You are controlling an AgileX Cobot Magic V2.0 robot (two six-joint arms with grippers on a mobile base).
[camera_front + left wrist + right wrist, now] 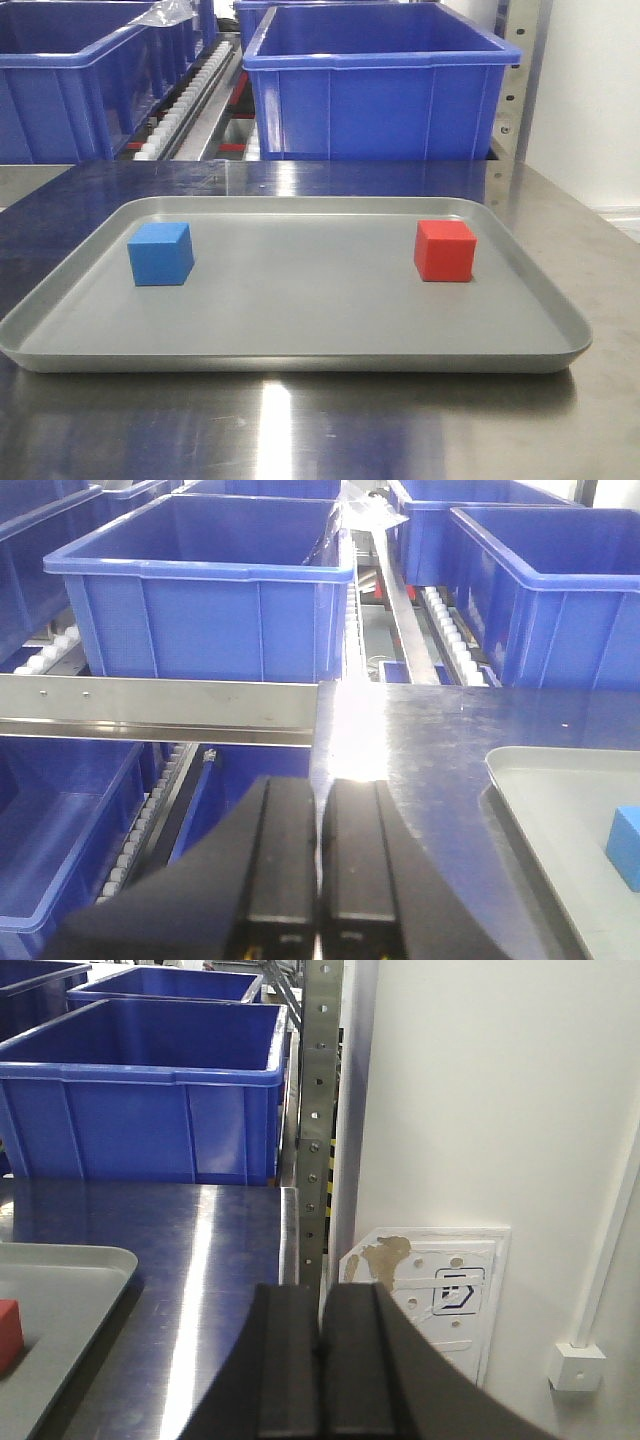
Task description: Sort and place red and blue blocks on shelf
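A blue block (160, 253) sits on the left of a grey tray (300, 345) and a red block (445, 250) on its right. In the left wrist view my left gripper (320, 785) is shut and empty, above the steel table's left edge, with the blue block (627, 846) far to its right on the tray (545, 810). In the right wrist view my right gripper (322, 1295) is shut and empty over the table's right edge, with the red block (8, 1332) at the far left on the tray (70, 1280). Neither gripper shows in the front view.
Large blue bins (375, 85) stand on the roller shelf behind the steel table (300, 180); more bins (205, 585) lie left of and below it. A perforated steel post (318, 1110) and a white wall (500, 1110) bound the right side.
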